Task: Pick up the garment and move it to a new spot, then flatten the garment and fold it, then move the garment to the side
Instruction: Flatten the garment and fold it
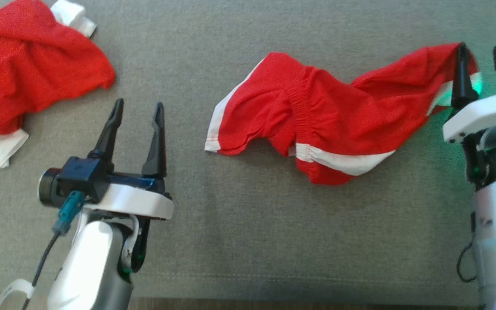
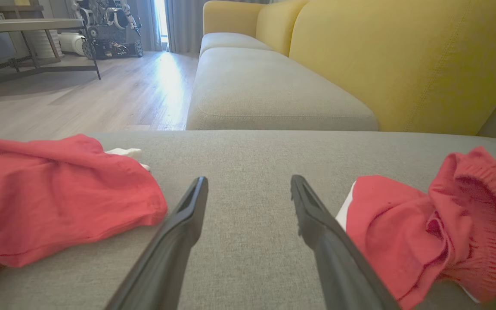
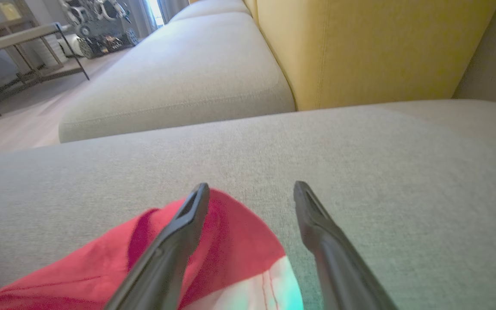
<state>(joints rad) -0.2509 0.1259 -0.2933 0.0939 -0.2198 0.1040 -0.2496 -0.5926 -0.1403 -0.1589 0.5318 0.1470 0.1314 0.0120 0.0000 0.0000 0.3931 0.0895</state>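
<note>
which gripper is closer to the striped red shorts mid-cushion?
Right. The right gripper is open at the right end of the shorts, one finger over the fabric; the left gripper is open, apart, off their left end.

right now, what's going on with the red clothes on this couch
A two-armed robot is working on the red shorts, which lie crumpled on the grey cushion. Its right tool stands open at the shorts' right end, one finger over the fabric, gripping nothing. Its left tool is open above bare cushion, between the shorts and a second red garment.
</note>
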